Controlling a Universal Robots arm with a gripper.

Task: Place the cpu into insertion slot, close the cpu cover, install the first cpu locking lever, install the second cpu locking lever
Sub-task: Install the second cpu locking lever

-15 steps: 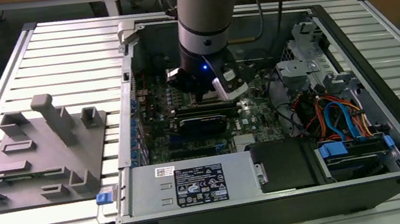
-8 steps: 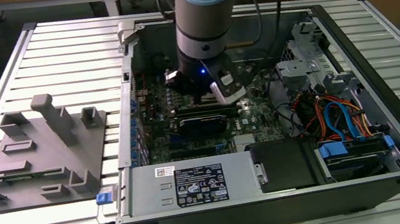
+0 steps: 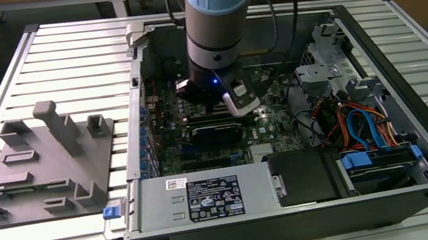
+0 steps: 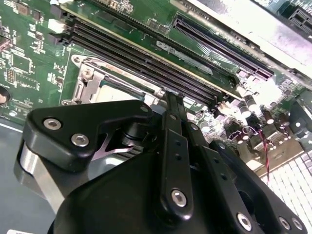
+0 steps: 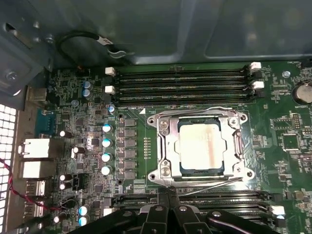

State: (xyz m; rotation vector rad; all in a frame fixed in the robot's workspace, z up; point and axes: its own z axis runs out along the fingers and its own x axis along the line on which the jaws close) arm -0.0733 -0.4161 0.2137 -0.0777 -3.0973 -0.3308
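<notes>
Exterior view: the arm [image 3: 216, 25] reaches down into an open computer case [image 3: 416, 129] that lies on a slatted desk [image 3: 14, 72]. Its gripper [image 3: 238, 102] hangs low over the green motherboard [image 3: 279, 133]. A grey fixture block [image 3: 45, 169] lies on the desk, off to the exterior view's left of the case.

Second wrist view: the black gripper [image 4: 171, 100] has its jaws drawn together into one narrow tip with nothing between them. The tip stands at the edge of the insertion slot [image 4: 105, 80], beside the long black memory slots [image 4: 146, 53].

First wrist view: the cpu [image 5: 201, 149] already lies flat in the insertion slot [image 5: 159, 146]. The cpu cover [image 5: 170, 146] looks folded down around it, the silver face showing through its window. A thin locking lever [image 5: 214, 184] runs along the socket edge nearest the gripper [image 5: 168, 194], whose closed tip is just beside it.

I judge the step in hand to be the first lever. The tip would need to bear on the thin wire without slipping onto the board, then carry it under its catch.
</notes>
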